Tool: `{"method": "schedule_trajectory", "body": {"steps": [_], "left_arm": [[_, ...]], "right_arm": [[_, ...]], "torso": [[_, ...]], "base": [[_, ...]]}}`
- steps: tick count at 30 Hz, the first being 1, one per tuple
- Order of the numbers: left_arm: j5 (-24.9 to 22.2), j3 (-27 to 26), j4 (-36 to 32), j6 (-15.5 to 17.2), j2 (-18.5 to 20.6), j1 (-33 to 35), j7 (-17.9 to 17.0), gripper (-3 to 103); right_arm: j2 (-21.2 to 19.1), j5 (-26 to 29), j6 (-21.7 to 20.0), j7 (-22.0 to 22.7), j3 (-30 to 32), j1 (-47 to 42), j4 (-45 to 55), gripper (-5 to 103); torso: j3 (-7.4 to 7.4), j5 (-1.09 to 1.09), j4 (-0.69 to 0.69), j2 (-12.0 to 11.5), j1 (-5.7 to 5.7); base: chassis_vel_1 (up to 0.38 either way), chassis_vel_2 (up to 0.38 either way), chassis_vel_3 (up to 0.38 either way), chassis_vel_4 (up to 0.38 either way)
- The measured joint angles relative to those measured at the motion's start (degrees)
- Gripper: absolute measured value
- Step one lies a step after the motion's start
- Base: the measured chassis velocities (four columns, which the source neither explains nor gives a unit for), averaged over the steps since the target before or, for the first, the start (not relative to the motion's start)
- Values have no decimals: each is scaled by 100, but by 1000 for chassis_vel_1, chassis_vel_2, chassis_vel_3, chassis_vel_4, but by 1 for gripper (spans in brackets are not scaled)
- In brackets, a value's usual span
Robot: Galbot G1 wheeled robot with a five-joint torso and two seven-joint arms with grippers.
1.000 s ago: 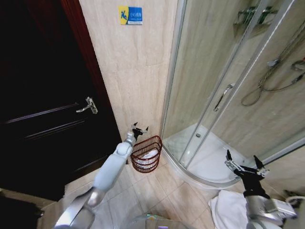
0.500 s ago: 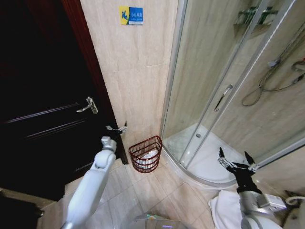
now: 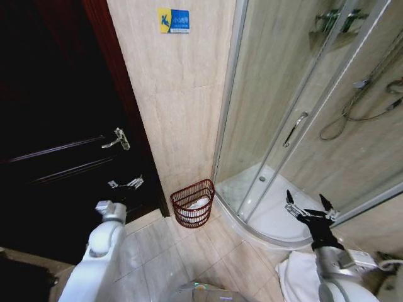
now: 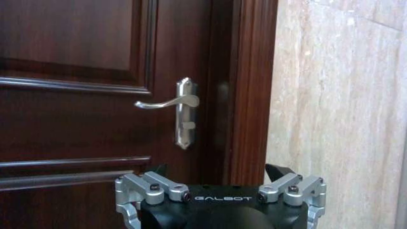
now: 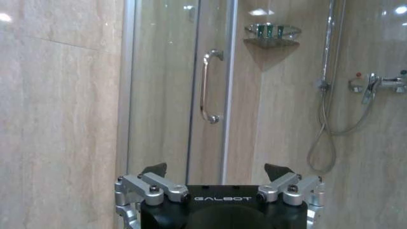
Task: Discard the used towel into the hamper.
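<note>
Two grippers, left (image 3: 125, 184) and right (image 3: 308, 207), jaws apart, flanking hamper (image 3: 193, 203).

The left tool (image 4: 219, 179) is seen with its two dark fingertips (image 4: 278, 171) spread wide apart and nothing held between them; the word GALBOT is printed on its black body. Straight ahead of it, at twelve o'clock, a dark reddish-brown panelled door (image 4: 76, 95) is faced, closed in its frame. A silver lever handle (image 4: 179, 107) on a long backplate is mounted near the door's edge. Beige stone-patterned wall tile (image 4: 337, 105) is seen toward two o'clock, just beside the door frame (image 4: 253, 90).
</note>
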Motion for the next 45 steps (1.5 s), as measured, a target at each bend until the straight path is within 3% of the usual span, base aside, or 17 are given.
{"method": "schedule_trajectory", "body": {"steps": [14,45], "left_arm": [[68,185,32,-79,68,-49,86,100],[315,551,47,-146,-54,-66,104,100]], "right_arm": [[132,-188,-48,-69,66,-137,80,100],[137,-22,207,-68,228,-252,-17,100]], "torso": [[1,0,1,0,1],[1,1,1,-1,1]], "base": [[0,0,0,0],[-62,-60,58,64]]}}
